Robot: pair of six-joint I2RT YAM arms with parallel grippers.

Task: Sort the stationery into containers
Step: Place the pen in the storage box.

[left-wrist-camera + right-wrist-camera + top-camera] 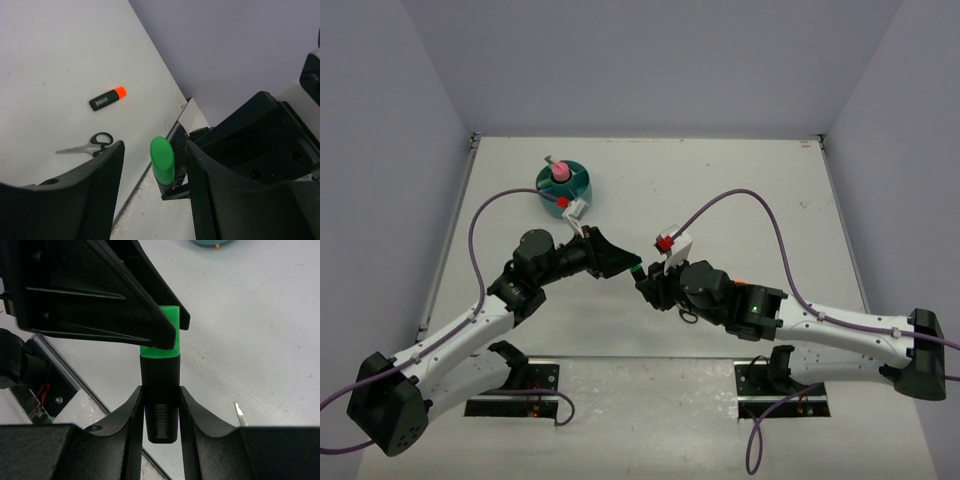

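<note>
Soft, even light fell from overhead, leaving the white bench (740, 190) evenly bright. Shadows around the green-capped marker (634, 268) were faint and short. The overhead view was sharp. In the left wrist view the fingers (100, 190) of the left pincer (156, 150), flanking that marker, looked dark and slightly soft, while the marker's cap carried a pale sheen. Its barcode read clearly in the right wrist view.
</note>
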